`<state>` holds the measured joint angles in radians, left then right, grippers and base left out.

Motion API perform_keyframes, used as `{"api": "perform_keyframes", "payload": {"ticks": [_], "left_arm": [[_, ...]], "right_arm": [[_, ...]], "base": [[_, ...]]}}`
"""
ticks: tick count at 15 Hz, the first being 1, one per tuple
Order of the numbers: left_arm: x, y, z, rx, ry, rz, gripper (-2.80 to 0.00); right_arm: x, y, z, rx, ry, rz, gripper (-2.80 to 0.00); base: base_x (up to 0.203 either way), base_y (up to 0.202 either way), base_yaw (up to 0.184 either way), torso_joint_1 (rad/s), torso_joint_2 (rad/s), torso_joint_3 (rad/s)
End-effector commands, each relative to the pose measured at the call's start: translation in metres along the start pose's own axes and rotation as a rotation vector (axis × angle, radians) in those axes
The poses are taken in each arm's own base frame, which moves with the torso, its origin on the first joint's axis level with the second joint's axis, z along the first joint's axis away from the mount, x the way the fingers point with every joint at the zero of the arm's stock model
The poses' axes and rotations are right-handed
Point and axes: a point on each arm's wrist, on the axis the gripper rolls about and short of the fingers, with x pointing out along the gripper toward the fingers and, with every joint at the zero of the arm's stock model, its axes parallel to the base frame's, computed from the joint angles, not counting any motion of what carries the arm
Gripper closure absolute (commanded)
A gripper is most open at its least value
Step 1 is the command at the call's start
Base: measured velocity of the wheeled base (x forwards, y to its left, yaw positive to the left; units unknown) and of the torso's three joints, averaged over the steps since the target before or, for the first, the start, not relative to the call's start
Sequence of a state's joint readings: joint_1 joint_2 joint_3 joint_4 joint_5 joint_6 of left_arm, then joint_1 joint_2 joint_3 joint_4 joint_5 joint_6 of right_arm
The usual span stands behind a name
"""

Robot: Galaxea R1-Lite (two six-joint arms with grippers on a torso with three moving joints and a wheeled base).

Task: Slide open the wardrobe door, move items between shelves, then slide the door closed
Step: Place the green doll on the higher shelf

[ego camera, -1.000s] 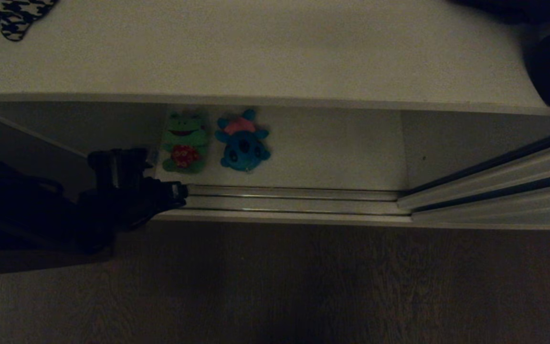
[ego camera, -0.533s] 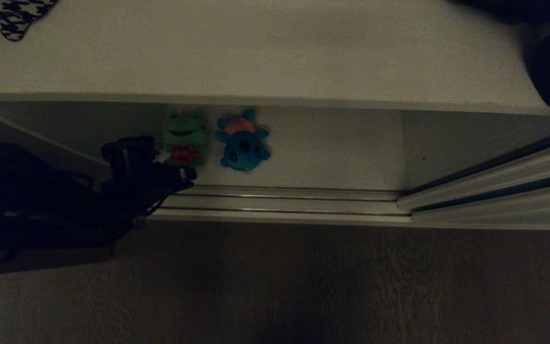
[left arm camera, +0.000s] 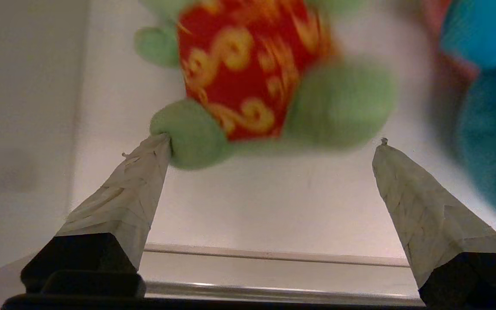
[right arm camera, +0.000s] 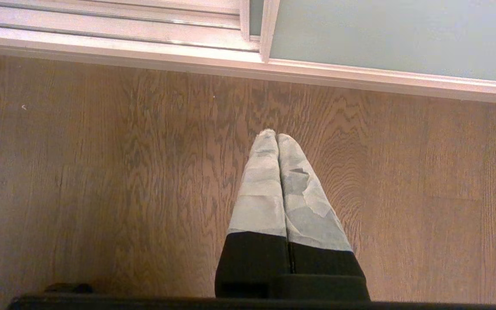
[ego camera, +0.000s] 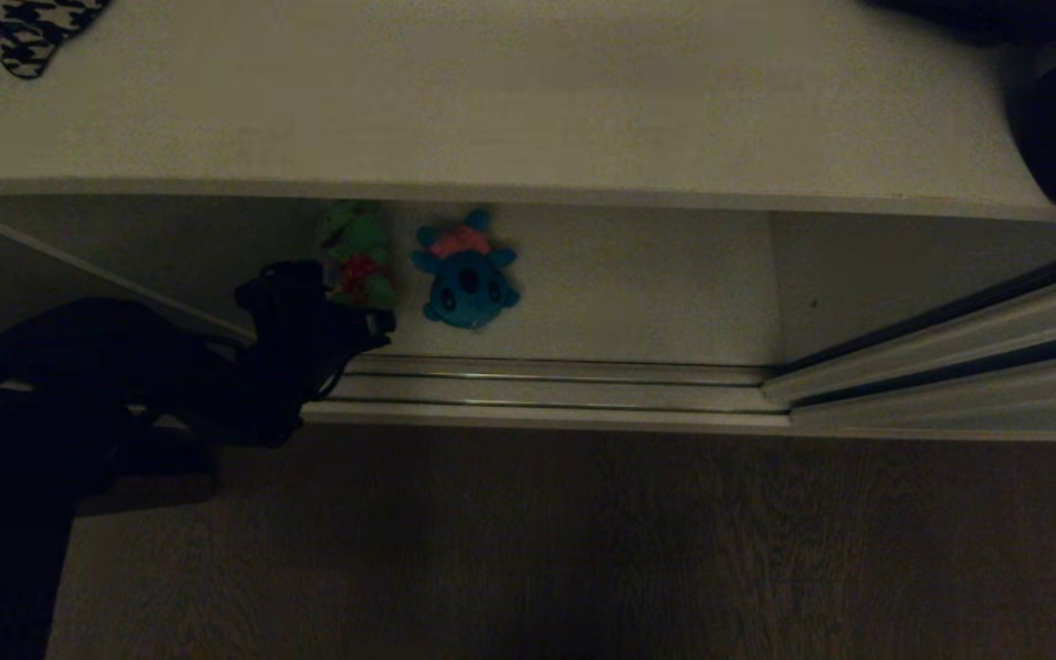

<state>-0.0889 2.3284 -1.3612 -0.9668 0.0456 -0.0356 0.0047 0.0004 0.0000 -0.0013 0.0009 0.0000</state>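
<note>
Left wrist view puts the small green plush frog with the red, gold-patterned belly patch (left arm camera: 252, 82) right ahead of your left gripper (left arm camera: 274, 144), whose taped fingers stand spread wide with nothing between them; one fingertip (left arm camera: 155, 148) already touches a green foot. The frog lies on the smooth off-white lower shelf (ego camera: 638, 284), close to its front edge, with the teal-blue plush animal with the pink-red belly (ego camera: 467, 271) just beside it on the side away from your arm.

To do this step well, I would centre the red patch between the fingers before you close, so you take the body and not one foot, which would likely let the soft toy swing or slip. Keep clear of the teal-blue toy beside the frog, and lift clear of the silvery floor rails (ego camera: 565, 385) in front of the frog.

To the right of the frog, the pale grey-green sliding door (right arm camera: 394, 34) stands pushed aside. Your right gripper (right arm camera: 276, 135) hangs pressed together over the wooden floor (right arm camera: 101, 172).
</note>
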Motion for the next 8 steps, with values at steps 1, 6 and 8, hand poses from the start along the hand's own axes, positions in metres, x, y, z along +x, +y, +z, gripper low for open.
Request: {"api": "perform_keyframes", "payload": {"ticks": [1, 6, 8], "left_arm": [[0.006, 0.000, -0.016, 0.000, 0.024, 0.001, -2.80], [0.011, 0.000, -0.001, -0.014, -0.043, 0.025, -2.80], [0.014, 0.001, 0.003, -0.020, -0.066, 0.057, 0.00]], "right_arm": [[0.000, 0.000, 0.000, 0.000, -0.004, 0.001, 0.00], [0.000, 0.000, 0.000, 0.000, -0.004, 0.001, 0.00], [0.000, 0.000, 0.000, 0.000, -0.004, 0.001, 0.00]], "base": [[0.000, 0.000, 0.000, 0.000, 0.00, 0.000], [0.000, 0.000, 0.000, 0.000, 0.00, 0.000], [0.000, 0.000, 0.000, 0.000, 0.00, 0.000]]}}
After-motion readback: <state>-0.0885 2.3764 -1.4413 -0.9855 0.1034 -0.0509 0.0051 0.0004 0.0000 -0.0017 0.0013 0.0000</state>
